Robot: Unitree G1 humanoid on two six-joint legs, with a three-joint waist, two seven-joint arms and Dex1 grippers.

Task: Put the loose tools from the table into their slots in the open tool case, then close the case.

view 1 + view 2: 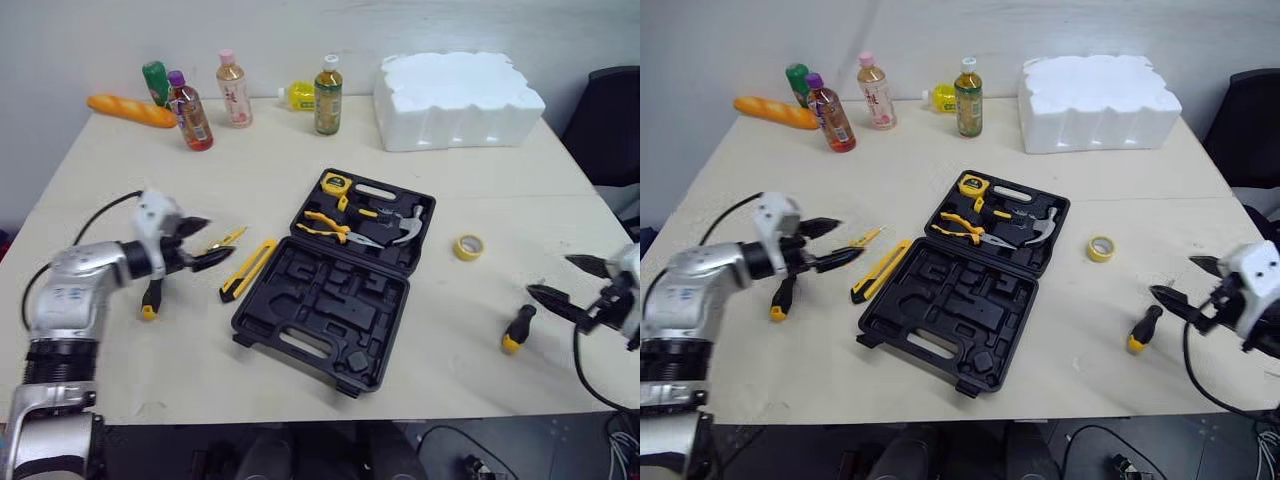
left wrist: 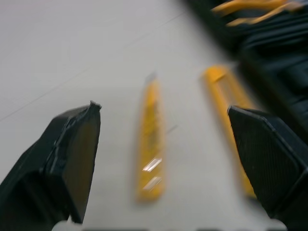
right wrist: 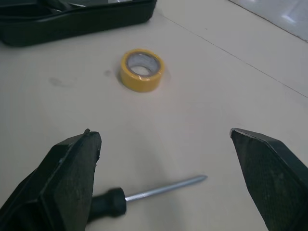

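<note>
The left gripper [image 1: 205, 243] is spread wide and holds nothing. The slim yellow tool [image 2: 151, 144] lies on the table [image 1: 120, 180] ahead, between the finger lines, at nine o'clock of the tool case [image 1: 335, 290]. The utility knife [image 1: 250, 268] lies just beside it. Recommended: descend squarely, straddle the tool at mid-length, and keep the fingers clear of the knife. The right gripper [image 1: 553, 277], also wide and empty, hangs near the screwdriver [image 1: 518, 328] at four o'clock of the case.
</note>
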